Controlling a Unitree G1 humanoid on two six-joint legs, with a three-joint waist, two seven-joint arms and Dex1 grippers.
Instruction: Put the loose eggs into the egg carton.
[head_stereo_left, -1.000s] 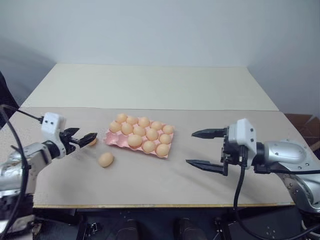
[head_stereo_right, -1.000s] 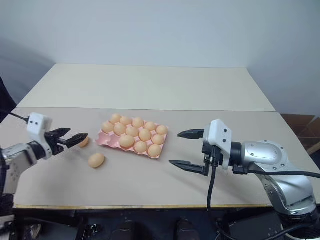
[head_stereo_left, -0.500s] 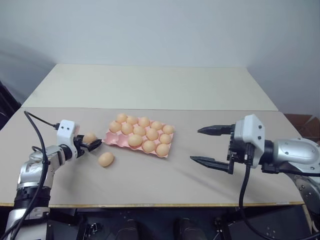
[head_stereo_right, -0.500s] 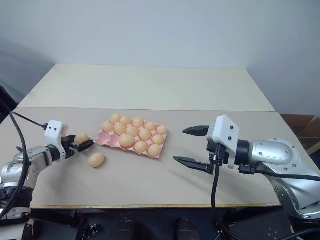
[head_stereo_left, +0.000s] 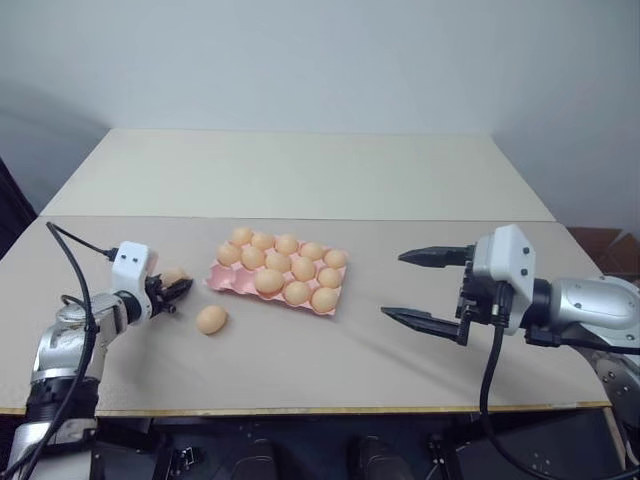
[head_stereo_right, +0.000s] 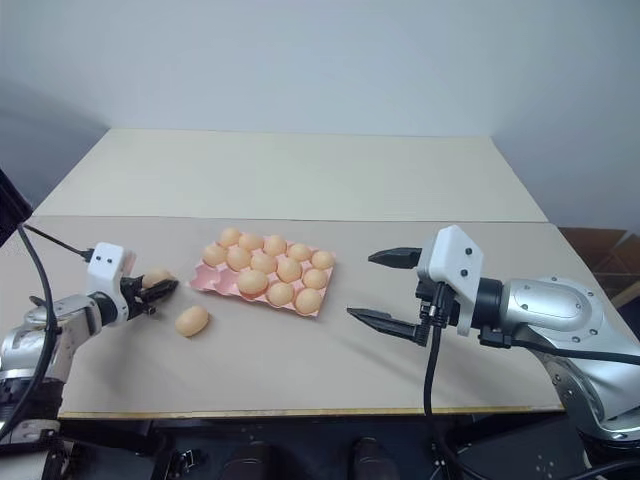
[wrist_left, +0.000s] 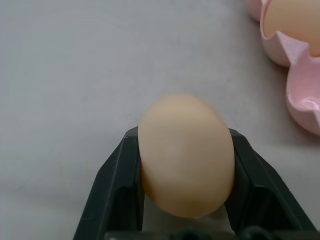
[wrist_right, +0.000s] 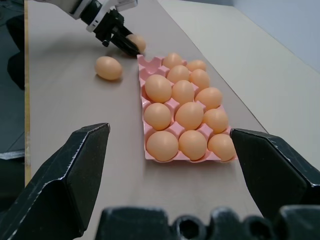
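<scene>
One loose egg (wrist_left: 186, 155) is pinched between the left gripper (head_stereo_left: 172, 291) jaws near the table's left edge; another egg (head_stereo_left: 210, 319) lies beside the egg carton (head_stereo_left: 225, 279). The right gripper (head_stereo_left: 428, 289) jaws are spread, empty. Being smooth and round, the pinched egg could slip out when lifted.

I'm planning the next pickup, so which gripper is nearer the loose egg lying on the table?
Left. The left gripper, shut on another egg, sits just beside the loose egg. The right gripper hangs open beyond the egg carton.
</scene>
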